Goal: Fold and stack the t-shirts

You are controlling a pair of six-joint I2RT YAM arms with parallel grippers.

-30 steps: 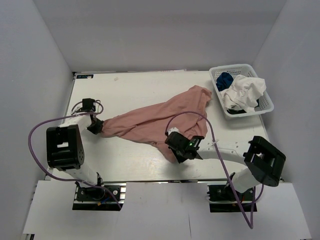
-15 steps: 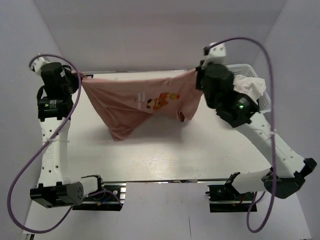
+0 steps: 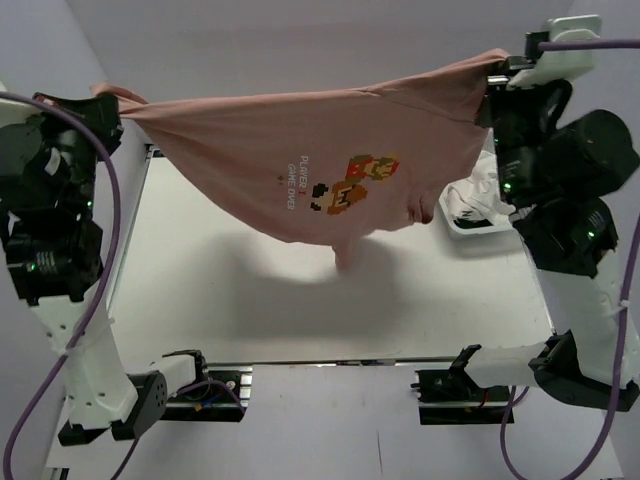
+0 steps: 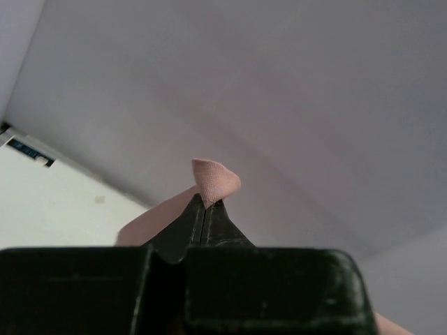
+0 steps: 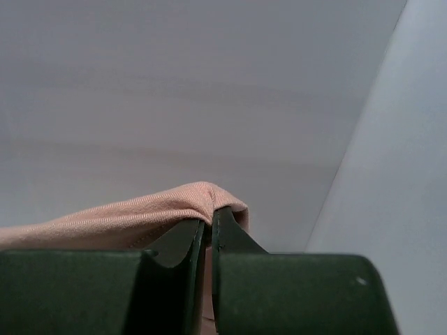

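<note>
Over table, pink t-shirt hangs stretched between left hand, right hand.

We see a robotics lab cell: 2 cabled arms bolted to a white table, boxed in by plain white walls

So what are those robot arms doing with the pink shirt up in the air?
The two arms hold the pink shirt up between them, spread wide above the table. The left pincer is shut on one end and the right pincer is shut on the other. The shirt's picture faces the top camera. It is not folded yet. A white shirt sits in the basket on the right.
</note>
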